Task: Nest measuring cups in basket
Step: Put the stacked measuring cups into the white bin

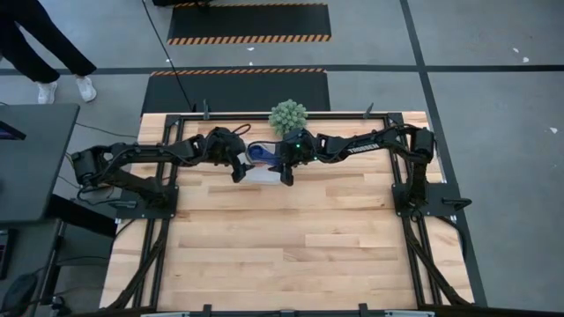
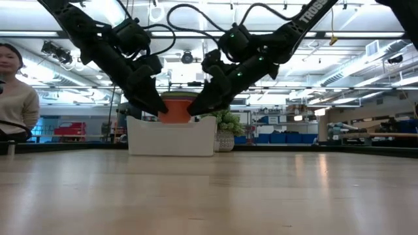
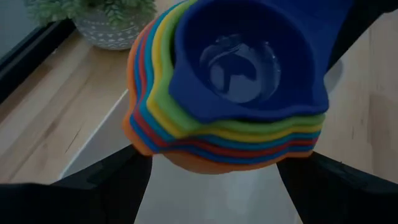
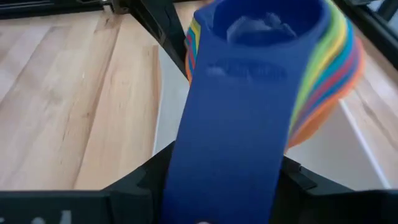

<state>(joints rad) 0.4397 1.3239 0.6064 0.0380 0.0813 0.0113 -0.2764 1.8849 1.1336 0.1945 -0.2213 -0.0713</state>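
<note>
The measuring cups (image 3: pixel 230 93) are nested in one stack, navy innermost and orange outermost. In the low view the stack (image 2: pixel 175 108) shows above the rim of the white basket (image 2: pixel 172 136), which stands near the table's far edge. My left gripper (image 3: pixel 214 174) reaches the stack from the table's left. My right gripper (image 4: pixel 224 180) reaches it from the right. Each is shut on the stack. Whether the stack's bottom rests in the basket is hidden by the basket wall. My left gripper has the orange outer cup's round body (image 3: pixel 186 158) between its two fingers (image 3: pixel 118 180), one on each side. It comes slanting down from the table's left. My right gripper pinches the cups' flat handles, the navy one (image 4: pixel 230 137) on top, between its fingers (image 4: pixel 146 177). The handles run back along the fingers. It comes slanting down from the table's right, and the stack stands upright.
A spiky grey-green plant (image 1: pixel 288 115) in a pot stands just behind the basket at the far edge. A person (image 2: pixel 13 91) shows beyond the table on the left. The wooden table top (image 1: pixel 300 238) lies bare toward the near edge.
</note>
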